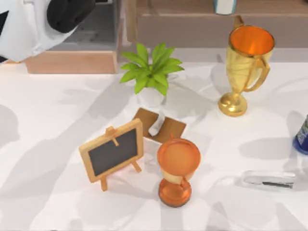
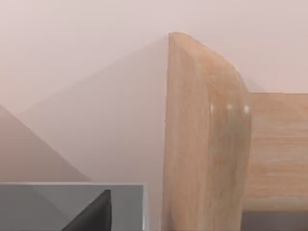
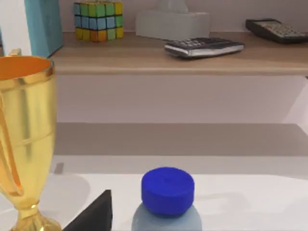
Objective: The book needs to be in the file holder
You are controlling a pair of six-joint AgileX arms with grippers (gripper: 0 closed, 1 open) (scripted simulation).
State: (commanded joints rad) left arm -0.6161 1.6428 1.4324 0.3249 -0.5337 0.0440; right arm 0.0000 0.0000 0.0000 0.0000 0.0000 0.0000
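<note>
The file holder (image 1: pixel 72 62), grey inside with light tan wooden sides, stands at the table's back left. My left arm (image 1: pixel 29 24) hangs over it and covers much of it. Close up in the left wrist view are the file holder's rounded wooden side (image 2: pixel 202 144), a grey panel (image 2: pixel 48 207) and one dark finger (image 2: pixel 94 214). The book stands on the shelf. My right arm's wrist view has a dark finger (image 3: pixel 91 216) low beside a blue-capped bottle (image 3: pixel 167 192) at the table's right edge.
Mid-table stand a small chalkboard easel (image 1: pixel 113 153), an orange trophy (image 1: pixel 178 166), a flat brown board with a white roll (image 1: pixel 159 126) and a potted plant (image 1: pixel 150 72). A gold cup (image 1: pixel 245 67) is back right. A long wooden shelf (image 3: pixel 183 55) carries small items.
</note>
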